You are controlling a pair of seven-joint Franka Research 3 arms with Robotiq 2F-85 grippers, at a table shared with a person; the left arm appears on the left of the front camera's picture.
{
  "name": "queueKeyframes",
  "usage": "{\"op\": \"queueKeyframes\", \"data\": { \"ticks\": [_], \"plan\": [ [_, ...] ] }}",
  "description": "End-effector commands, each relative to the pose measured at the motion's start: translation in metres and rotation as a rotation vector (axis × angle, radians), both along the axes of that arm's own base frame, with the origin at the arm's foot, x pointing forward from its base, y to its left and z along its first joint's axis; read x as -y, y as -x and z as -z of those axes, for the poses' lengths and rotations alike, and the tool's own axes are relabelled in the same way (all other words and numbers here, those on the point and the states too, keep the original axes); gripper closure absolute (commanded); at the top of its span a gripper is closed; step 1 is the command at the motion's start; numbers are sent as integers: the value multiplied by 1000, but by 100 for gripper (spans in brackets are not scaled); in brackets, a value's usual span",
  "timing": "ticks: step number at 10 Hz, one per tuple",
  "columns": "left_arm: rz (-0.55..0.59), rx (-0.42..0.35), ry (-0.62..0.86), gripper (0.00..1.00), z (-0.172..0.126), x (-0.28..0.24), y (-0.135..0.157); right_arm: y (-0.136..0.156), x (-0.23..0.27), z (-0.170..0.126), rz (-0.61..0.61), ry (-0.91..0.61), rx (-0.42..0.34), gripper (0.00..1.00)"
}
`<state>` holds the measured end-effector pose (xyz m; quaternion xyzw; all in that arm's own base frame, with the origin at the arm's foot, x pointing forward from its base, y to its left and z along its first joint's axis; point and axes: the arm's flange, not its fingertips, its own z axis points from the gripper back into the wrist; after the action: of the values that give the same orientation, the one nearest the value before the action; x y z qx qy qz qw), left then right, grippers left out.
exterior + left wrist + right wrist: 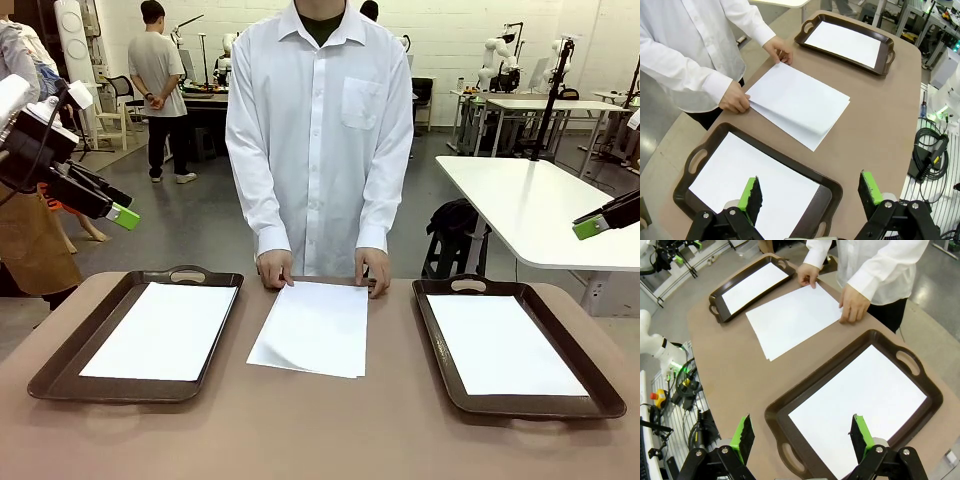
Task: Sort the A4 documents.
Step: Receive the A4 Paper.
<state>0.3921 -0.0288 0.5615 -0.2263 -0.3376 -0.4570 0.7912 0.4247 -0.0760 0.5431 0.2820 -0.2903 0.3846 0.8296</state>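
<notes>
Ok so: a thin stack of A4 documents [312, 328] is laid flat in the middle of the brown table [300, 440], between two dark brown trays and touching neither. It's a bit fanned out at the near corners. Its far edge is pressed down by the person's hands, one hand [274, 268] at each far corner, the other hand [374, 272] included. A single white sheet [165, 330] is laid inside the left tray [110, 390], and another sheet [500, 345] inside the right tray [540, 405]. The left gripper [810, 195] is held up in the air over the left tray, jaws spread wide, nothing gripped. Same deal for the right gripper [802, 436]: parked above the right tray, jaws apart, nothing touched.
</notes>
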Motion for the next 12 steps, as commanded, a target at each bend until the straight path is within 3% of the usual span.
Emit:
{"op": "queueKeyframes", "data": {
  "ticks": [1,12],
  "plan": [
    [9,2,14,0,1,-1,-1,0,-1,1,-1,2,0,0],
    [9,2,14,0,1,-1,-1,0,-1,1,-1,2,0,0]
  ]
}}
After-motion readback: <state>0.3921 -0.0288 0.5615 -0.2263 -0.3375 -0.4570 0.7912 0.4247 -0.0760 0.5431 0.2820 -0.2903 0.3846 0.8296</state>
